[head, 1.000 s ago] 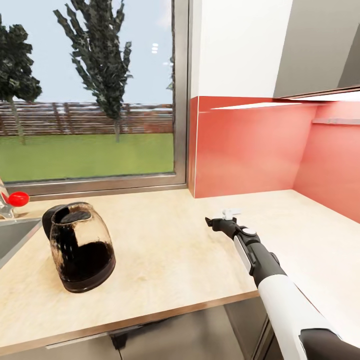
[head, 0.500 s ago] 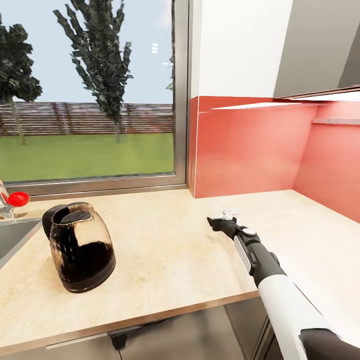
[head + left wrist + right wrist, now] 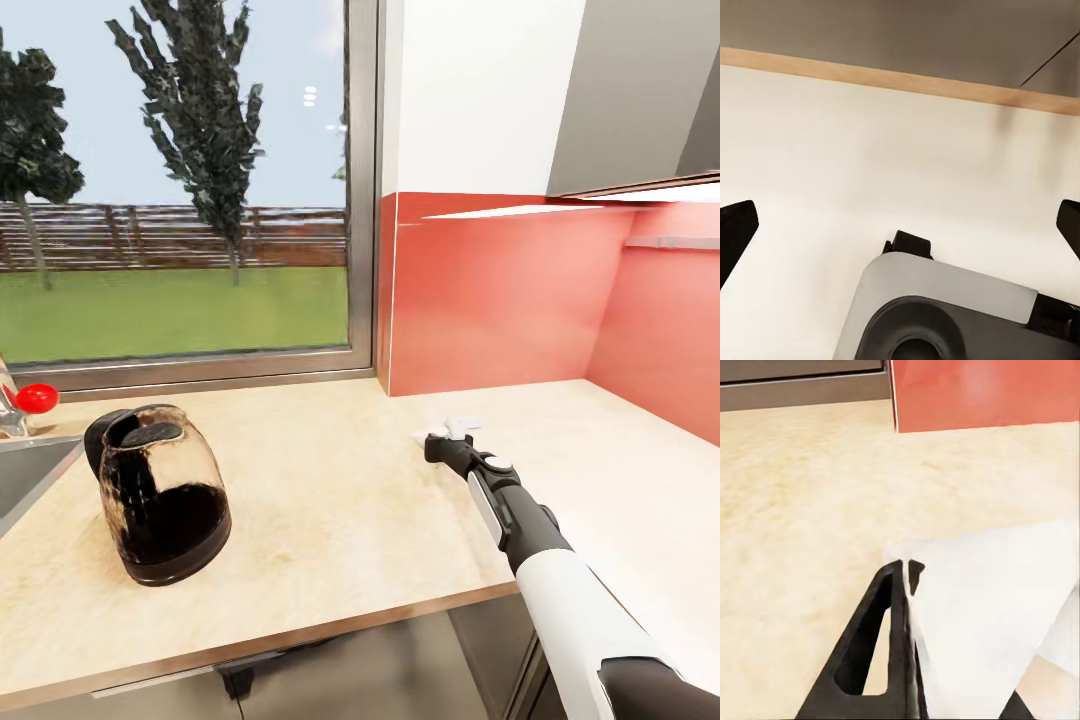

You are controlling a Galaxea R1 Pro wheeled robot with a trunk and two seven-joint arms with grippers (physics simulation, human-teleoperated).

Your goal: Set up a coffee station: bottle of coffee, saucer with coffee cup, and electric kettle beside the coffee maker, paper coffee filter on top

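While pinching paper filter [image 3: 982, 607]: right gripper [image 3: 907, 574] (over countertop [image 3: 330, 500]).

The head camera looks forward and down across the counter [image 3: 330, 500] toward the window [image 3: 180, 180]. Both wrist cameras sit close above that same counter [image 3: 810, 510] (the left one nearly straight down).

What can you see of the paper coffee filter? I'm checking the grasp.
The paper coffee filter is a thin white sheet, flat with angled edges, low over the beige countertop near the red backsplash corner. The right gripper has its dark fingers pressed together on the sheet's edge. From the head view it shows as a small white scrap at the gripper's tip.
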